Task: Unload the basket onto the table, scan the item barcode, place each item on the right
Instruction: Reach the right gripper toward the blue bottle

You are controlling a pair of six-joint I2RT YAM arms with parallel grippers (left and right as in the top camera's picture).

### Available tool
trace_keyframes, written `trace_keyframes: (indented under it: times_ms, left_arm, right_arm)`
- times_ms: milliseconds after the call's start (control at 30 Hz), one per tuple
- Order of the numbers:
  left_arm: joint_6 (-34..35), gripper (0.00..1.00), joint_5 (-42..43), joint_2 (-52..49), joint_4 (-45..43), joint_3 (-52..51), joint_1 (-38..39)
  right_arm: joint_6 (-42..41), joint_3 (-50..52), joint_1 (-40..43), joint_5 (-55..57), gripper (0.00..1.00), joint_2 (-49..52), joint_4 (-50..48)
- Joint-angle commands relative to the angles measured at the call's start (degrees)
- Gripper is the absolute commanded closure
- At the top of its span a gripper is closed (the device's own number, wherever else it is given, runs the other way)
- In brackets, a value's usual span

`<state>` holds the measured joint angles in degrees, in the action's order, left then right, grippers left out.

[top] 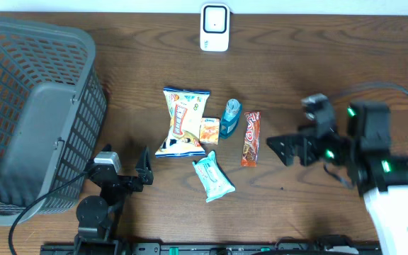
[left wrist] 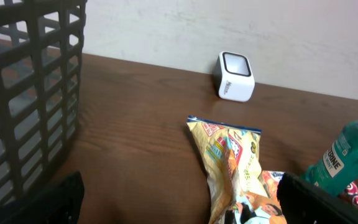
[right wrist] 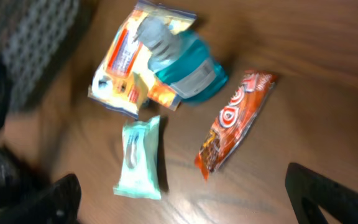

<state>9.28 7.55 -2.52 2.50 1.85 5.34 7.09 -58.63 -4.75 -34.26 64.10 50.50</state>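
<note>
Nearest the robot, the left gripper point(top: 127, 166) sits well above the near-left part of the table point(top: 317, 42), jaws spread wide with nothing between them. The right gripper point(top: 297, 129), slightly farther and at the right, is likewise spread and empty. The items lie clustered between the two. The pale green tissue pack point(top: 213, 177) is nearest, to the right of the left gripper. Beyond it the chips bag point(top: 183, 122), a small orange packet point(top: 209, 130), the blue bottle point(top: 230, 118) and the orange snack bar point(top: 251, 138) sit side by side. The bar lies closest to the right gripper but apart from it. Farthest, by the table's far edge, stands the white scanner point(top: 214, 27), well apart from every item. A grey basket point(top: 34, 113) fills the left. The left wrist and overhead views both show the scanner's dark window tilted upward. The blurred right wrist view shows the items but not the scanner.
</note>
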Motion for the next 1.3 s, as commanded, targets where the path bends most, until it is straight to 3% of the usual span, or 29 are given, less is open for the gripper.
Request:
trace_keyframes:
  times_ms: [0,300,633,800,967,1267]
  left_arm:
    - [0.9,0.02,0.4,0.0,0.8,-1.6,-0.2]
    - [0.9,0.02,0.4,0.0,0.8,-1.6,-0.2]
    - [0.9,0.02,0.4,0.0,0.8,-1.6,-0.2]
    - [0.9,0.02,0.4,0.0,0.8,-1.6,-0.2]
    - [0.9,0.02,0.4,0.0,0.8,-1.6,-0.2]
    - [0.9,0.02,0.4,0.0,0.8,-1.6,-0.2]
  right_arm:
    - [18.2,-7.3,-3.3,-3.3,0.01,7.3,0.6]
    - [40.8,-17.2,-5.9,-6.5,0.01,14.6,-0.6]
    - [48.8,-31.1,-6.6,-4.7,0.01,18.5,-3.8]
    - [59.1,-36.9,-7.2,-3.2,0.01,26.3,6.2]
    - [69.0,-42.9,-10.9,6.8,0.01,34.8,18.0]
    - [73.8,-45.1,-17.1,15.8,0.04,43.0,20.7]
